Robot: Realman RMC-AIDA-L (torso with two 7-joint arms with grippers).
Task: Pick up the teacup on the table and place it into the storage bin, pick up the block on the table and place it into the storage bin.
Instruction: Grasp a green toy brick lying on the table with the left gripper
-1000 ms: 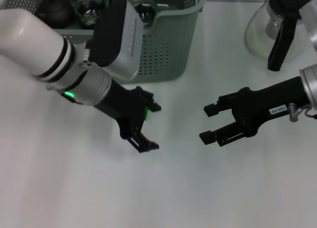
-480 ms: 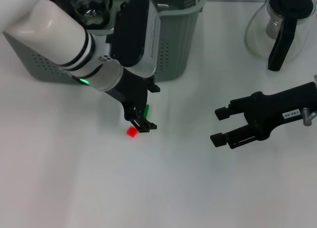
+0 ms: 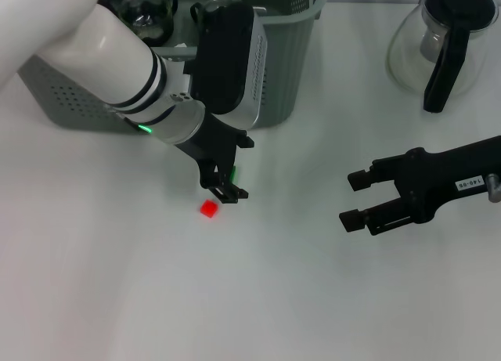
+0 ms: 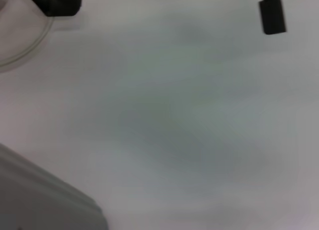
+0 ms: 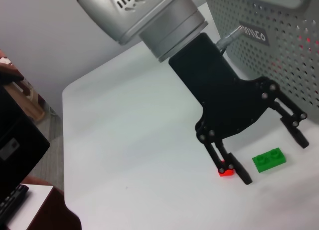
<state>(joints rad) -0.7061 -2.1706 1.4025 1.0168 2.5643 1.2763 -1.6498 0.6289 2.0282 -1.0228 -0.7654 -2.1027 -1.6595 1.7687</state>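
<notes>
Now your left gripper (image 5: pixel 271 157) hangs with jaws open over the green block (image 5: pixel 269 158) (red cube (image 3: pixel 208 208) alongside) near the storage bin (image 3: pixel 282 71); descending off-centre could nudge it. Right gripper (image 3: pixel 362 200) is open, idle.

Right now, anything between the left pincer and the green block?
Nothing visible. The left pincer is open over the green block, which lies on the table between its fingers. A small red block sits just beside one fingertip, off the green block, not blocking it.
</notes>
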